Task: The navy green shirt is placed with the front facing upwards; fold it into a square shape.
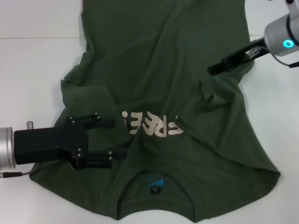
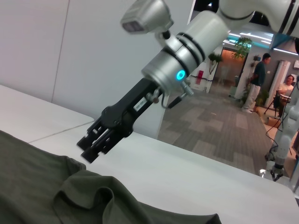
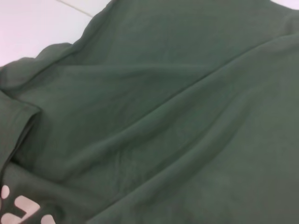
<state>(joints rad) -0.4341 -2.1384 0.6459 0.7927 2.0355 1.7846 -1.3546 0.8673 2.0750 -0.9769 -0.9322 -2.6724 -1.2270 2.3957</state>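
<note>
Rumpled on a white worktop (image 1: 37, 46): the navy green shirt (image 1: 163, 84), soft cotton. Left hand (image 1: 110, 142) spread apart; right hand (image 2: 91, 144), seen clearly only from left wrist, partly open.

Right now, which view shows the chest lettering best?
The head view: the cream lettering lies whole on the navy green shirt. The right wrist view catches only a corner of it; the left wrist view shows none.

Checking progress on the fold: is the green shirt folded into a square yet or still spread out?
Spread out, only the sleeves folded in: the navy green shirt lies rumpled, front up, lettering and neck label showing.
</note>
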